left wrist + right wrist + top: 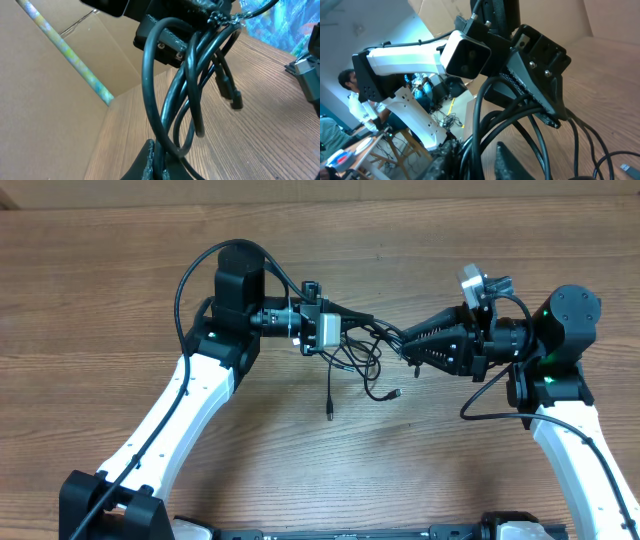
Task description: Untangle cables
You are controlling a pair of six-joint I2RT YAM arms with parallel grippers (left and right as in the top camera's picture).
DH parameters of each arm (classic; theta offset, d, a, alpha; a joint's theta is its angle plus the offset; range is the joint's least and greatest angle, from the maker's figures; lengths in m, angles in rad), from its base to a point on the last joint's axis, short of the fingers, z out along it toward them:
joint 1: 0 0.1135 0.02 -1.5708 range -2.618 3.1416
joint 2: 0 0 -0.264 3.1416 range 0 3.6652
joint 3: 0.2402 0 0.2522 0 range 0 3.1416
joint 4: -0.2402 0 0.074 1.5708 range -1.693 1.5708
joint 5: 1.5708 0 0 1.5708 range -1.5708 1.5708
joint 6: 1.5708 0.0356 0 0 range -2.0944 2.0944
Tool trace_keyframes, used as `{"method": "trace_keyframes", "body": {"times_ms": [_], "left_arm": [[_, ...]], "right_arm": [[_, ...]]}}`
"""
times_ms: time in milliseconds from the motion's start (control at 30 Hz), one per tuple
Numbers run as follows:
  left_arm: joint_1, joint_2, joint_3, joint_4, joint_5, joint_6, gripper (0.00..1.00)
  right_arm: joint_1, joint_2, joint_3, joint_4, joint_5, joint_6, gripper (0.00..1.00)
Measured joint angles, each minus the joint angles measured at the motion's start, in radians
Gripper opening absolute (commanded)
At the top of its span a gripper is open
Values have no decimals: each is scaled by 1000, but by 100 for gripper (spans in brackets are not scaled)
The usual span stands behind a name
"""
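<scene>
The cables [366, 360] hang as a tangle of thin black loops between my two grippers, above the wooden table [300, 240]. Two loose plug ends [330, 415] [397, 393] trail down onto the wood. My left gripper [355, 328] is shut on a strand of the cables [170, 95], pinched between its fingertips [150, 162]. My right gripper [405, 348] faces it from the right. In the right wrist view its fingers [502, 155] bracket several strands [485, 120]; these lie against the left finger, with a small gap to the right one.
A cardboard box wall [50, 100] stands behind the table, with a striped tube [65, 50] leaning on it. A seated person [347, 90] and desks show far off. Thick black arm cables loop at each wrist [190, 270] [490, 395].
</scene>
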Motion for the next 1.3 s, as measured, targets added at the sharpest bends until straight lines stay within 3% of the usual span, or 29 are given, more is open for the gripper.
{"method": "trace_keyframes", "body": {"times_ms": [333,833,1300], "left_arm": [[0,0,0,2,3,0,4],[1,0,0,0,14,0,4],[-19,0,0,-121,46,-3,4]], "right_arm": [[44,0,0,0,0,-10,4],[59,0,0,5,0,-19,4],[60,0,-10,273,75,-20,4]]}}
